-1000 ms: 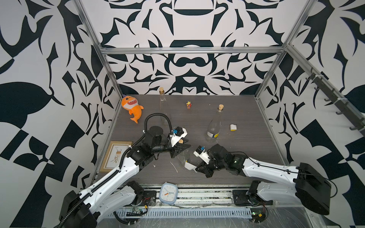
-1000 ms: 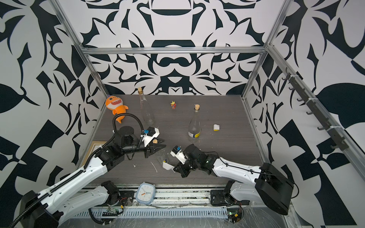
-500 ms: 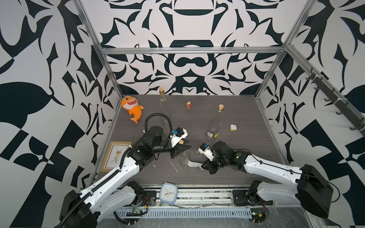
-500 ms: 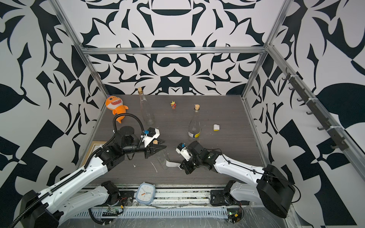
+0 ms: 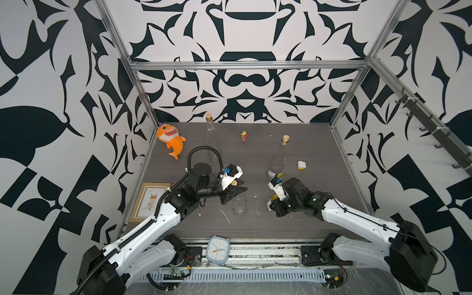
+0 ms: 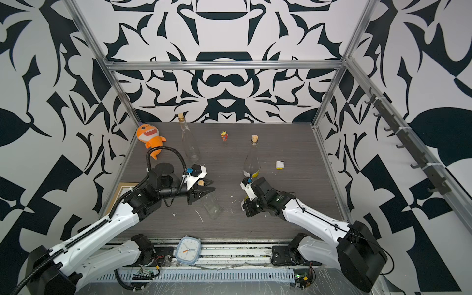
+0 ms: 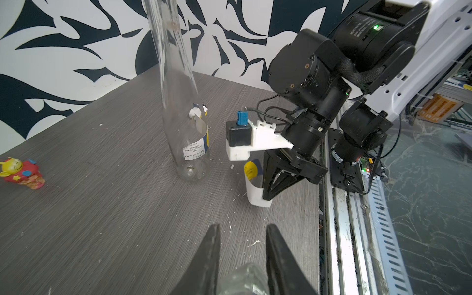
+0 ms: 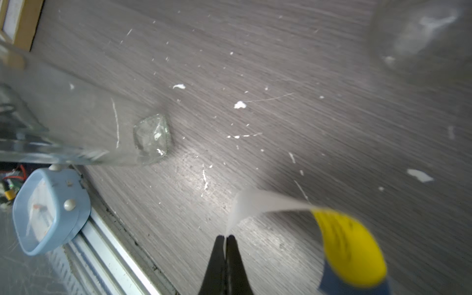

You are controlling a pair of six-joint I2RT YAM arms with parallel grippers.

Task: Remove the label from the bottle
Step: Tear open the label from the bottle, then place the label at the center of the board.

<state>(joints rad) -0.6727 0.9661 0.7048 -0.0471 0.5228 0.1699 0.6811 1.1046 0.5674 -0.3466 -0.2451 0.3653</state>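
By table edge (image 5: pixel 255 238), R end effector (image 8: pixel 225 237) pinches label (image 8: pixel 350 242).

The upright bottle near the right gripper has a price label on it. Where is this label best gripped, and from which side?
Grip the loose flap at the upper end of the label. It curls off the glass of the bottle, while the rest lies flat. Approach from the side facing the right gripper, where the flap stands out.

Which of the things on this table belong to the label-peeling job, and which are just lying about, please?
In use: clear bottle in left gripper; peeled label in right gripper.
Lying about: shark toy, clock, picture frame, figurine, rolled label scrap, back bottle, part-labelled bottle.
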